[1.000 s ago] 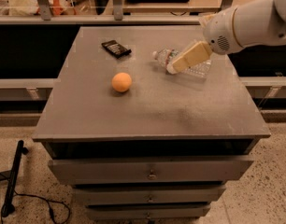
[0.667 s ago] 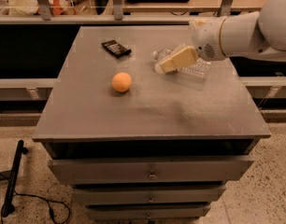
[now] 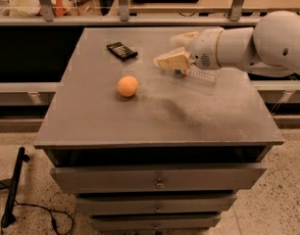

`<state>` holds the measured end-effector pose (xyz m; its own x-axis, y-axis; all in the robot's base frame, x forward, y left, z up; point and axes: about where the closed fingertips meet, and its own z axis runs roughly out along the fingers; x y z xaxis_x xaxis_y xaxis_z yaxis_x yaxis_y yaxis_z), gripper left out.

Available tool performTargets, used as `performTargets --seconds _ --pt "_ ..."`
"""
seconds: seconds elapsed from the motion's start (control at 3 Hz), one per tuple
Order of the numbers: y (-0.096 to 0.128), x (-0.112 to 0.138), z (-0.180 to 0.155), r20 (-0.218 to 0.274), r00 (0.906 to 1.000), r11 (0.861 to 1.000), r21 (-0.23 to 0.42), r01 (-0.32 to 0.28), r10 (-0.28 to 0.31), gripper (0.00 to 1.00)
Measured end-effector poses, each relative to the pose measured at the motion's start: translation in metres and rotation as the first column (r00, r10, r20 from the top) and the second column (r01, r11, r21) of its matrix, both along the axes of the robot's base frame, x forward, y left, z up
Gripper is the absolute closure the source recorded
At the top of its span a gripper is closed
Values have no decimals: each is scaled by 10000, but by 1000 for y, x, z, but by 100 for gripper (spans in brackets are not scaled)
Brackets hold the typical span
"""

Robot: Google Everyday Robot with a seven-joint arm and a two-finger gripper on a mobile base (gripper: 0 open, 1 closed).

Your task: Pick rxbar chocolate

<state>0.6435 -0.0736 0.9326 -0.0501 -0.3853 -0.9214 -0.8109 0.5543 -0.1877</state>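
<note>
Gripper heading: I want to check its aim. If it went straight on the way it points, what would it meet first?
Probably the rxbar chocolate. The gripper, open over the water bottle, points toward it; its height is unclear, so it might pass above.
</note>
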Motion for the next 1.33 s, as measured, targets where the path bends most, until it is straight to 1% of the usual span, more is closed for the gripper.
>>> performTargets --seconds 0.33,0.67,1.0,1.33 --pt "4 5 -9 -15 9999 9998 95 -169 169 64" --pt "6 10 -22 -130 9995 9996 75 -274 275 87" --pt "8 15 -36 -228 9993 9995 41 -302 303 100" --pt "12 21 -48 -293 9994 9996 -159 -213 208 100"
